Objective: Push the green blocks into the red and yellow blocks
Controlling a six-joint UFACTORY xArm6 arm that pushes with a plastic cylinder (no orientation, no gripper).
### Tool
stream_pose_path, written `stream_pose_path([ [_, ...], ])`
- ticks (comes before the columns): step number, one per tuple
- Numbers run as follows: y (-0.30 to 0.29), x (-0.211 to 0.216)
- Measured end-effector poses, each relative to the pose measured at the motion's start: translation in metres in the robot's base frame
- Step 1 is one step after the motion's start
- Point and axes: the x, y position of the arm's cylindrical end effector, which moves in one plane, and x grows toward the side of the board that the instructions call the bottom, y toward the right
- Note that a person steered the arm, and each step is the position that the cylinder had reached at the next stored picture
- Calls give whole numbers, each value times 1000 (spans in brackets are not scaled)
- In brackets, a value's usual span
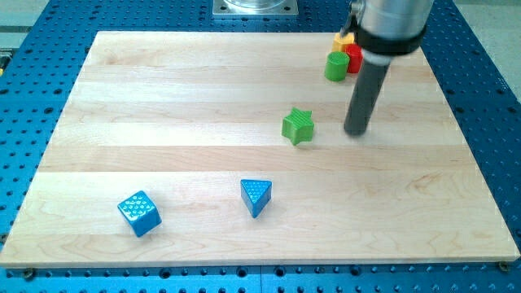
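Tip (356, 131) stands just right of green star (298, 126); no claw or writing shows.

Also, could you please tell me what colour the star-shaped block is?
Green; the star block shows clearly in the camera view, left of my tip.

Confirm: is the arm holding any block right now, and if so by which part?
Nothing is held. My tip is a bare rod resting on the board, apart from the green star block, on the view's right of it.
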Motion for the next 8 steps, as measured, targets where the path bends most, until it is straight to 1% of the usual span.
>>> stream_pose_path([
  [1, -43, 39],
  [2, -56, -50],
  [3, -31, -62],
  [4, -49, 13],
  [5, -130, -5],
  [6, -80, -84],
  [7, -17, -100],
  [8, -32, -53],
])
